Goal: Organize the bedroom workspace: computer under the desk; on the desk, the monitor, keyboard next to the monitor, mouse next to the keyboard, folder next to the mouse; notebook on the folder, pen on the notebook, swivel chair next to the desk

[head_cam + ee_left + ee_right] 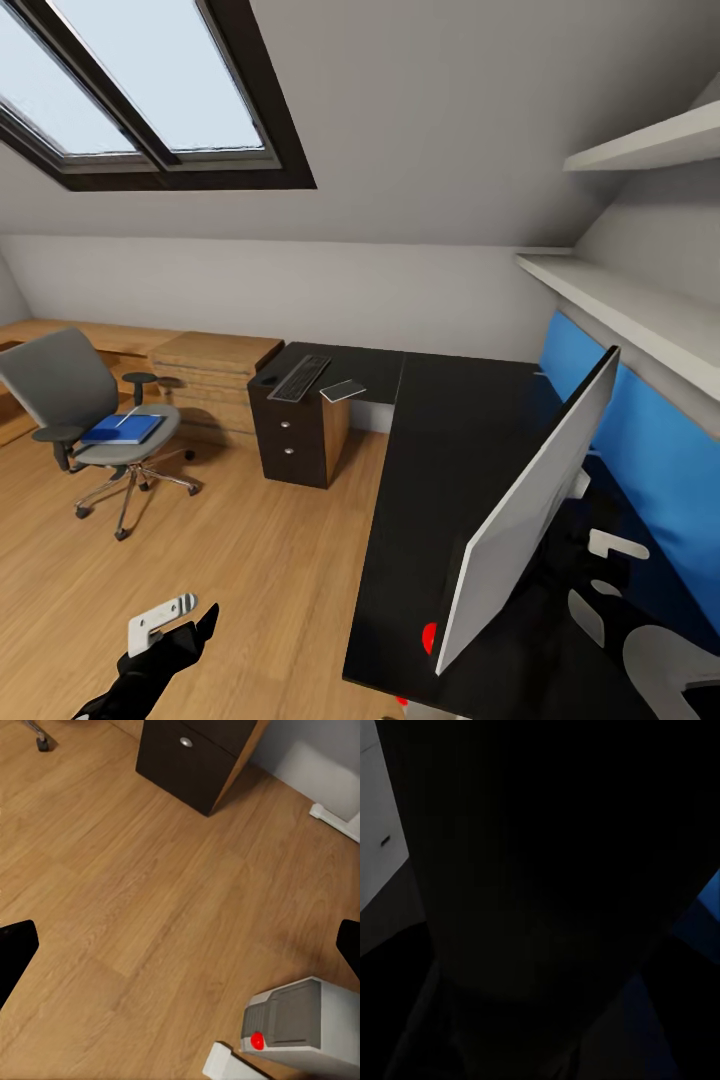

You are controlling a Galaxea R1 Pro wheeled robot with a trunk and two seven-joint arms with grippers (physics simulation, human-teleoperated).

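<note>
right claw point(610, 580): behind monitor point(530, 510) | right wrist view: dark, unreadable

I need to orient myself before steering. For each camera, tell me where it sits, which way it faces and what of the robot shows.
Head view: high on the robot, facing forward and down at the desk, monitor and swivel chair; left gripper shows low.
Left wrist view: by the left gripper, looking down at the wood floor and computer; dark fingertips at the edges.
Right wrist view: close against a dark surface; too dark to tell.
Shared: the head and left wrist views both show the drawer cabinet.
</note>
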